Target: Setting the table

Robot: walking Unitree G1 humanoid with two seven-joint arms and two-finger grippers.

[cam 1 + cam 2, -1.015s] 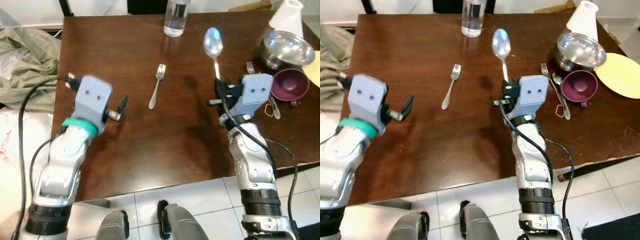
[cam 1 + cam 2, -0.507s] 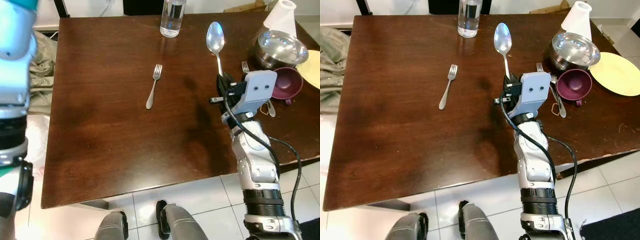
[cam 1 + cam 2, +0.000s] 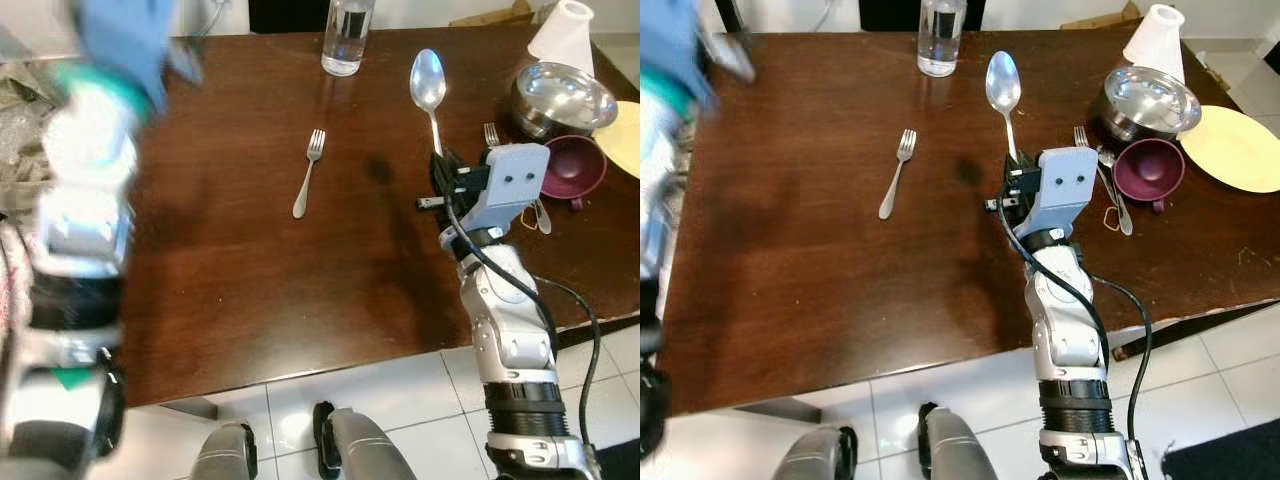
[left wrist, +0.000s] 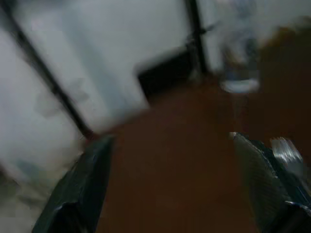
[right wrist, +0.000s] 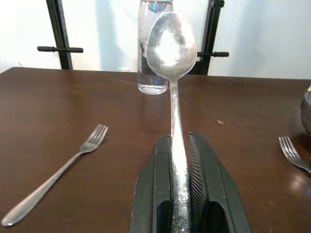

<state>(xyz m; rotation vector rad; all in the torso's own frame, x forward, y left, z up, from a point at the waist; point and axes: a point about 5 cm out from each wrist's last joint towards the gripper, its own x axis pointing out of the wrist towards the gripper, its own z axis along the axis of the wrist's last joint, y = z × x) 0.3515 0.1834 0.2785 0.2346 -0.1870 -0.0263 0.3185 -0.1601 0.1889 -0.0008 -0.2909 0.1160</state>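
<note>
Right pincer (image 3: 440,182) was clenched on the handle of a spoon (image 3: 428,84), over the right-middle part of the dark wooden bench (image 3: 250,260). The spoon pointed away from the robot toward the far edge, bowl end out past the fingertips (image 5: 165,160); in the right wrist view the two black fingers pressed the handle from both sides. Whether the spoon was lifted off the wood or resting on it could not be told.

Left arm (image 3: 90,200) was raised at the left side of the bench, heavily blurred. Left pincer (image 4: 180,179) showed in its wrist view as two dark fingers spread wide apart with nothing between them, so released.

A fork (image 3: 309,172) lay flat near the middle of the bench, tines toward the far side, well left of the spoon. A clear glass (image 3: 348,40) stood at the far edge, between fork and spoon in line. On the far right sat a metal bowl (image 3: 562,97), with a purple cup (image 3: 572,168) just nearer than it, a white paper cone (image 3: 567,30) farther back and a yellow plate (image 3: 1238,147) to the right of both. A second fork (image 3: 1095,165) and another utensil lay just left of the purple cup. Crumpled cloth (image 3: 25,130) lay off the bench's left edge. White tiled floor (image 3: 400,400) showed below the near edge.
</note>
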